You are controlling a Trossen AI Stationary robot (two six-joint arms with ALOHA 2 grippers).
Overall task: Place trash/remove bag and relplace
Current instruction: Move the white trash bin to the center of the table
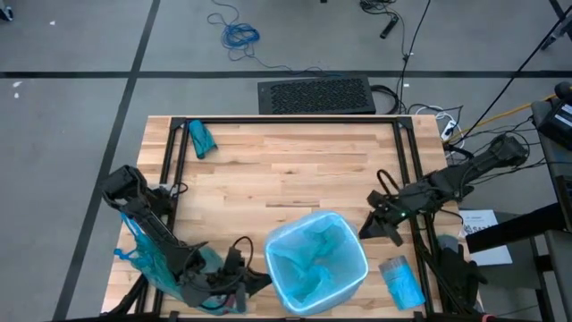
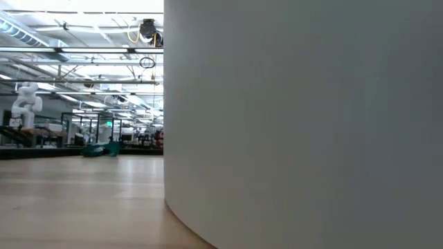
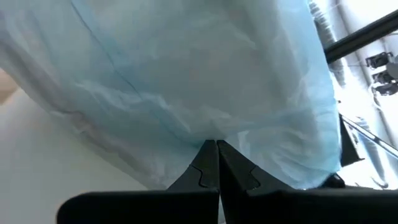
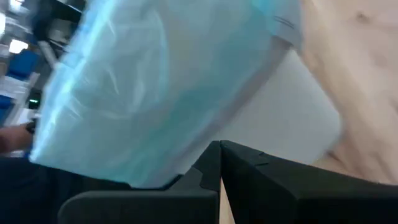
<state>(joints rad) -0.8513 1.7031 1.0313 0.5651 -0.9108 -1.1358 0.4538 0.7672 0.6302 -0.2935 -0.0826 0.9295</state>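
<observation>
One bin (image 1: 317, 264) with blue liner sits between two closed, empty end effectors, left (image 1: 259, 282) and right (image 1: 368, 229)

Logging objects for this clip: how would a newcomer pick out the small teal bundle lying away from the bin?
Start at the wooden butcher-block table and go to its far left corner, inside the black frame. The small crumpled teal plastic bundle lies there alone, far from the white bin with a pale blue liner at the near edge.

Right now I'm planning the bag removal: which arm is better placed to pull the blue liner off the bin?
Probably the left: the left gripper, shut, sits right beside the bin's liner; the right gripper, shut, stands slightly farther off.
</observation>
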